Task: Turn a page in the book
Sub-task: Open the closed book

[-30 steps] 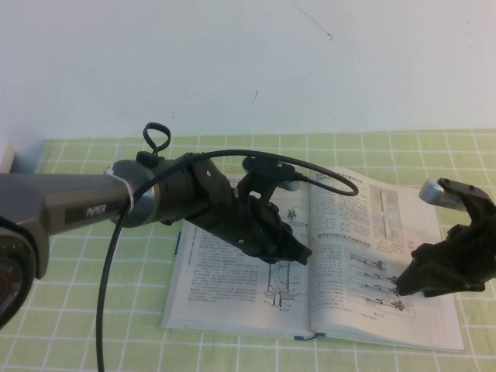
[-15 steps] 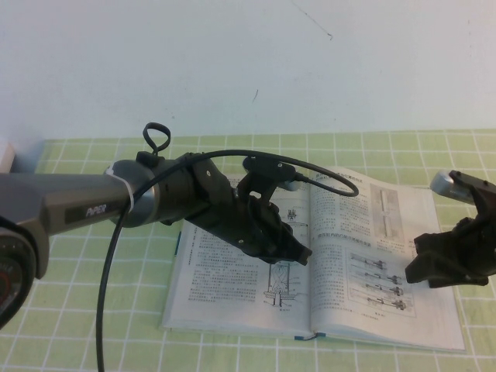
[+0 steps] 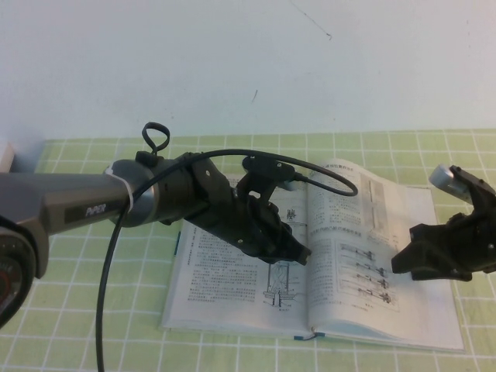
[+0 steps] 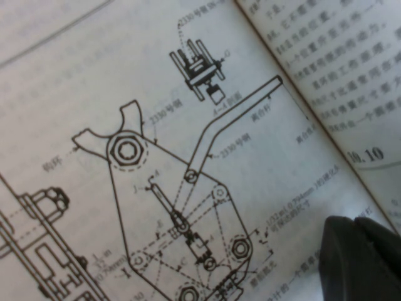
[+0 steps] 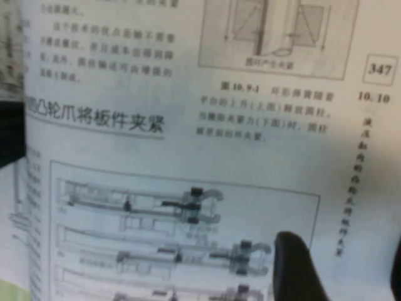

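The book point(image 3: 225, 283) lies open on the green checked cloth. My left gripper point(image 3: 301, 253) is shut, with its tip resting on the left leaf next to the spine. In the left wrist view the gripper point(image 4: 354, 221) sits on the leaf with the large mechanical drawings point(image 4: 156, 188). The page point(image 3: 360, 232) with tool diagrams is the right leaf and bows upward. My right gripper point(image 3: 401, 262) is open above its outer half. In the right wrist view the page point(image 5: 188, 157), numbered 347, fills the frame, and my right gripper point(image 5: 344, 251) has one finger point(image 5: 291, 266) in front of it.
The green checked cloth point(image 3: 77, 310) covers the table up to a white wall at the back. The left arm's black cable point(image 3: 333, 182) loops over the top of the book. A grey object point(image 3: 6, 155) sits at the far left edge.
My right gripper drew back to the right, then came left again and a little higher. The right page has bowed up, its top edge shifting toward the spine. The left arm has not moved.
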You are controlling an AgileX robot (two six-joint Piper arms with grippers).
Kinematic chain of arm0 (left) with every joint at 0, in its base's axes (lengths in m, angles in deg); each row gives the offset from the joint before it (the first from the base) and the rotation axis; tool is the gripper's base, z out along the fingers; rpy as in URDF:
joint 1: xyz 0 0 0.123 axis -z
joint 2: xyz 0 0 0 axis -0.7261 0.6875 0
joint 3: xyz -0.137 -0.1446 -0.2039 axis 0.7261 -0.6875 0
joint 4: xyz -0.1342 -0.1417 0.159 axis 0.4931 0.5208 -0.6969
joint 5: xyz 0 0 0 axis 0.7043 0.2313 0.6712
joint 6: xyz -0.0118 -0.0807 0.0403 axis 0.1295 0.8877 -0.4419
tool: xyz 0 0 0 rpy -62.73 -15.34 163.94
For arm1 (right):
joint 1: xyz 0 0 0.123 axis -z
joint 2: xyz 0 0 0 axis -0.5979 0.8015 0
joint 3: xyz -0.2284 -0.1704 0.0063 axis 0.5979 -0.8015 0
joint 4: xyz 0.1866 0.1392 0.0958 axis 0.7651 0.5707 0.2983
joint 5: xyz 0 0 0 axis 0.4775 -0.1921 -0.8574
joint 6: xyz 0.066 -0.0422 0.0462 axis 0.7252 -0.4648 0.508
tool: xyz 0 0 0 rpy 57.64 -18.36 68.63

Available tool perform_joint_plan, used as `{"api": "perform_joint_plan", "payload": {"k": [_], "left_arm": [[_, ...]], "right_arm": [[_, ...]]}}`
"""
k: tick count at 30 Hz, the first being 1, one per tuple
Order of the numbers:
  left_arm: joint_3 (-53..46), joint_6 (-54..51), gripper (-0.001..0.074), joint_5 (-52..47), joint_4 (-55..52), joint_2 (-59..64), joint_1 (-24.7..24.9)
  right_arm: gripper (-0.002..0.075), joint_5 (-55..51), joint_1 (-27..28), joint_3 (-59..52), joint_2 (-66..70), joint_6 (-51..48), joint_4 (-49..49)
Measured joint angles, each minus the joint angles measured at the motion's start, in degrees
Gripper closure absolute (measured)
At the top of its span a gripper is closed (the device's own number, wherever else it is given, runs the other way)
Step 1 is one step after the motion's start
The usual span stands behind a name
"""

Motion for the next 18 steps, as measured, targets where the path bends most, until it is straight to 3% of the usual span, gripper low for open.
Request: {"api": "perform_joint_plan", "payload": {"k": [3,18], "left_arm": [[0.0,0.0,0.0739,0.0,0.0,0.0,0.0],[0.0,-0.5,0.0739,0.0,0.0,0.0,0.0]], "right_arm": [[0.0391,-1.2,-0.2,0.0,0.8,-3.2,5.1],[0.0391,-3.0,-0.3,0.0,2.2,-8.4,11.6]]}}
